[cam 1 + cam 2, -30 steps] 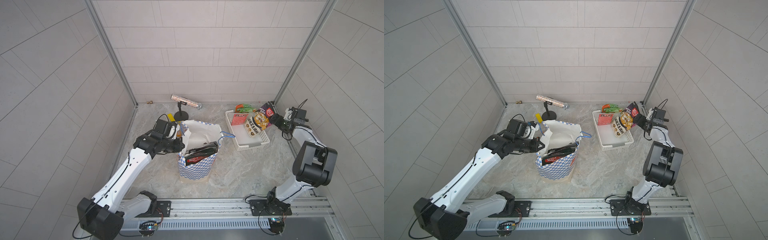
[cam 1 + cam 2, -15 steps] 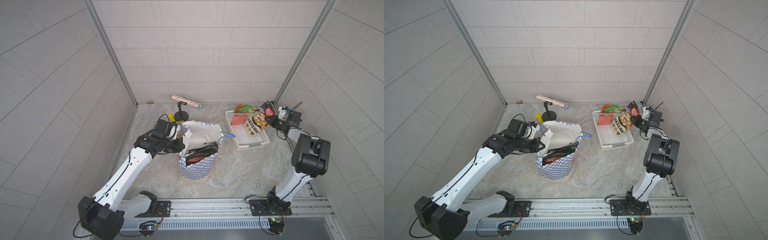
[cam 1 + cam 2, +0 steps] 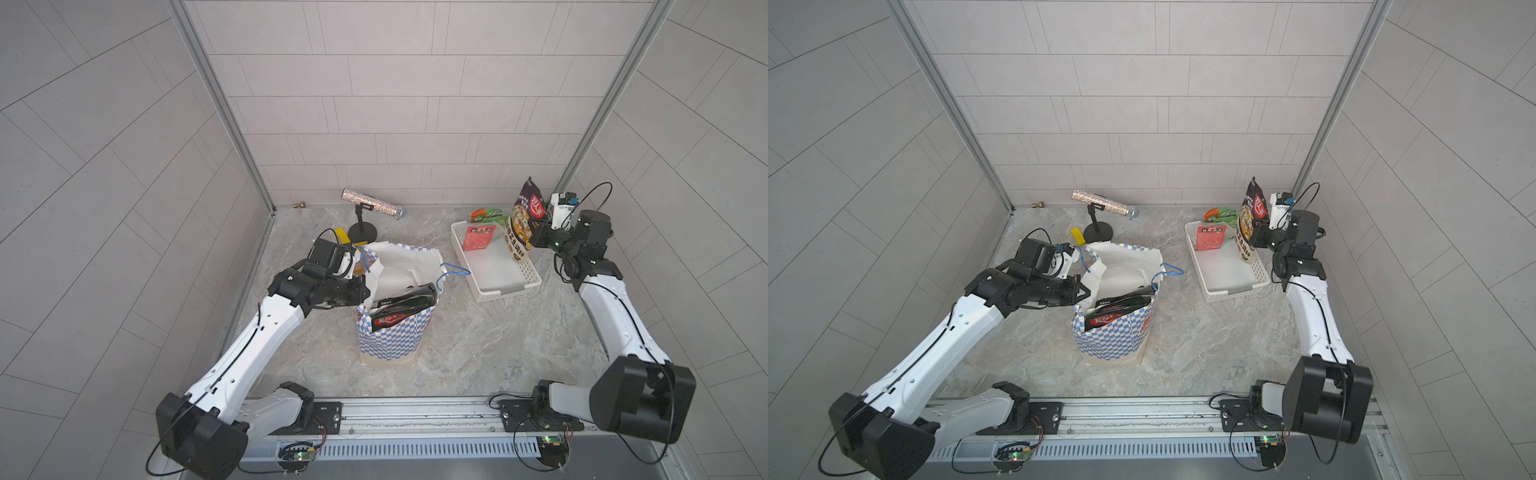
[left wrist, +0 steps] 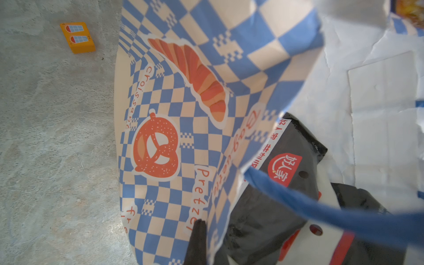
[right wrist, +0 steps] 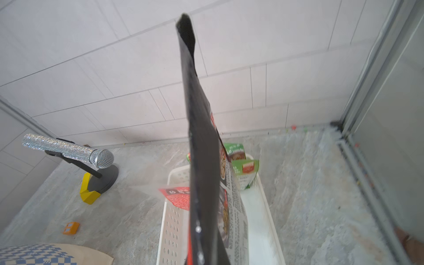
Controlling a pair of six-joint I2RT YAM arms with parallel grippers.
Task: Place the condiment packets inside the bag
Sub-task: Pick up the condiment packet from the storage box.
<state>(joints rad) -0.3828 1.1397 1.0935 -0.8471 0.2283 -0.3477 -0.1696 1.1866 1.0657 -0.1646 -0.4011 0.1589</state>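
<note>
Right fingers point(image 3: 537, 239) are clamped on a dark packet point(image 3: 521, 224), holding it upright over the far right corner of the white basket point(image 3: 509, 286), near the far right corner of the tabletop point(image 3: 478, 340). Left fingers point(image 4: 197, 238) are closed on the rim of the checkered bag point(image 3: 390, 336) mid-tabletop. Black packets point(image 3: 401, 307) stick out of it. A red packet point(image 3: 478, 239) and green packets point(image 3: 488, 214) lie at the basket's far end.
</note>
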